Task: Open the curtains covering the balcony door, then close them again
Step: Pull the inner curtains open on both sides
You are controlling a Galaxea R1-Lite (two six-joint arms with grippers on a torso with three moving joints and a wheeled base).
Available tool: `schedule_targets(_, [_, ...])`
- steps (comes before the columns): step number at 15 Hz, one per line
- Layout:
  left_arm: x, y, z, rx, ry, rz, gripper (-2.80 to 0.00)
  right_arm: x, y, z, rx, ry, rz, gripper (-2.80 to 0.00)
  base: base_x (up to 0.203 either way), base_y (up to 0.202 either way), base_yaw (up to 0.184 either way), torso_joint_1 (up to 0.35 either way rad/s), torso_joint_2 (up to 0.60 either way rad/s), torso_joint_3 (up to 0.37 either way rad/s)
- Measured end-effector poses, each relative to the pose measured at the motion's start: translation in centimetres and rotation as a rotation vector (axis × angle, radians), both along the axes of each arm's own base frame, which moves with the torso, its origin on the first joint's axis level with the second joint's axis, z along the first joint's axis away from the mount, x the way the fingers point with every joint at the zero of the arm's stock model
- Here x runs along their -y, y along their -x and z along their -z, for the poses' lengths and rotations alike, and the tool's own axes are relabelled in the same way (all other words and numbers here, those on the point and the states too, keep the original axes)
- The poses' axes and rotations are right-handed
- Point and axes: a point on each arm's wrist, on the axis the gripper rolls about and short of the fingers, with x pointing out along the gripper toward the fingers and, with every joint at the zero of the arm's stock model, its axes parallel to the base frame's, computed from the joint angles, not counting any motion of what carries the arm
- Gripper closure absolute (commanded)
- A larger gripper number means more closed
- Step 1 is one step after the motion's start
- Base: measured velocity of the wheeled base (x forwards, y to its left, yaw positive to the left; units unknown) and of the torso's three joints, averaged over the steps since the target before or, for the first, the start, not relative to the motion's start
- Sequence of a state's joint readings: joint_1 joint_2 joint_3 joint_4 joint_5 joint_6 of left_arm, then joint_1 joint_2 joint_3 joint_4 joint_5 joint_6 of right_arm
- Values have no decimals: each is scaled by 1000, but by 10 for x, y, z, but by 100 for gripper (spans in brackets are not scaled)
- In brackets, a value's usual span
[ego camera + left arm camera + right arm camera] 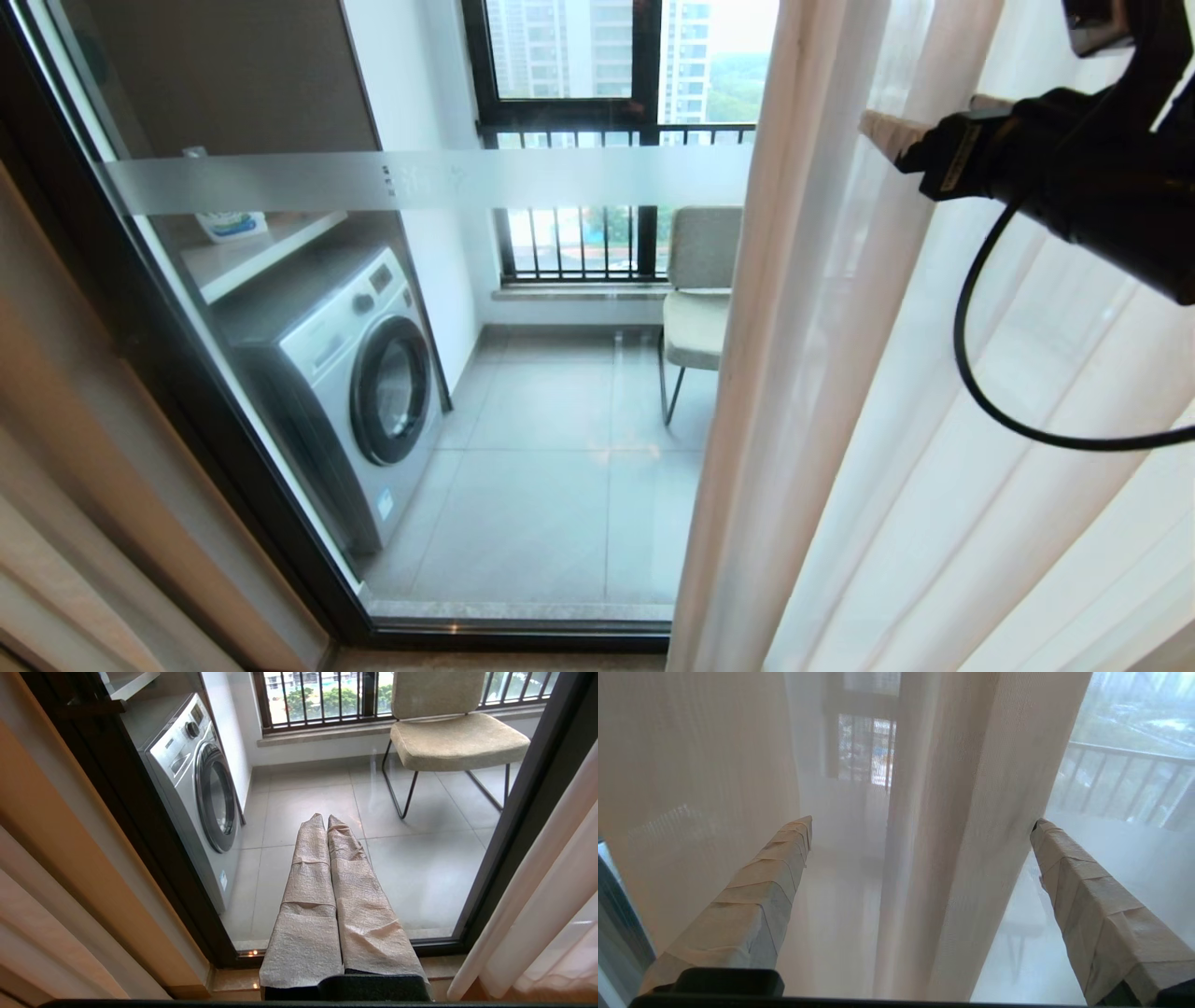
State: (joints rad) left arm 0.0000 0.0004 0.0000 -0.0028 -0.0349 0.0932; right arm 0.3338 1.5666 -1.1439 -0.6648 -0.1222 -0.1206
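The curtains [840, 373] stand drawn aside, baring the balcony door [448, 308]; closing remains. The right gripper [920, 826], fingers spread, straddles a sheer fold; the left gripper [325, 821] idles, fingers pressed together.

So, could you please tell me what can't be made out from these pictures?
- Head view: the arm behind the right gripper is cut off by the frame edge.
- Head view: the characters on the balcony door's frosted band are too small to read.
- Right wrist view: the balcony behind the sheer curtain is only a haze.
- No view shows the curtain rail.
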Motion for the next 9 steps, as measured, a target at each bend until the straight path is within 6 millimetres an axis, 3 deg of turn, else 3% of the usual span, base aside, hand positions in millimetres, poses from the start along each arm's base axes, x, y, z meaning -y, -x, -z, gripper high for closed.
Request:
schedule_targets(5, [0, 0, 0, 0, 0, 0, 0, 11, 30, 4, -9, 10, 25, -280, 0, 0, 0, 0, 0, 0])
schedule_targets(9, [0, 0, 0, 1, 0, 0, 0, 13, 35, -1, 13, -3, 41, -280, 0, 0, 0, 0, 0, 0])
